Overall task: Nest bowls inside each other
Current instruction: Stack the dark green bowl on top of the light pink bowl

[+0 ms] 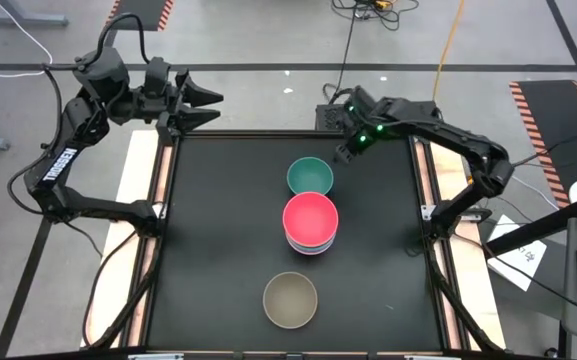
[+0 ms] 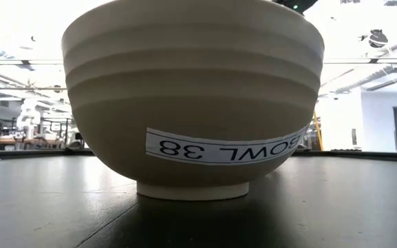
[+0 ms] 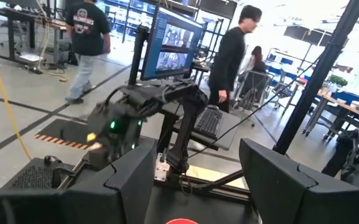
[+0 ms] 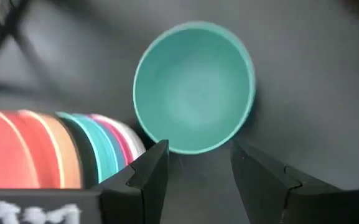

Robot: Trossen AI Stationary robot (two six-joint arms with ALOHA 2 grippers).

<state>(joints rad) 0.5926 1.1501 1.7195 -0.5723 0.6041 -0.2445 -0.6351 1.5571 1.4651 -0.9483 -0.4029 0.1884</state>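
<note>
Jaws agape; olive-grey bowl point(image 2: 192, 96) label "BOWL 38"

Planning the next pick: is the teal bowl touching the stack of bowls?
Apart. The right wrist view shows black table between the teal bowl and the stack of bowls.

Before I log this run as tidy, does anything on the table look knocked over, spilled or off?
Nothing stands out. The teal bowl and the olive-grey bowl stand upright and apart from the stack, whose bowls sit nested, red-pink on top. No spill or damage shows. Both hands are open, empty and clear of the bowls.
</note>
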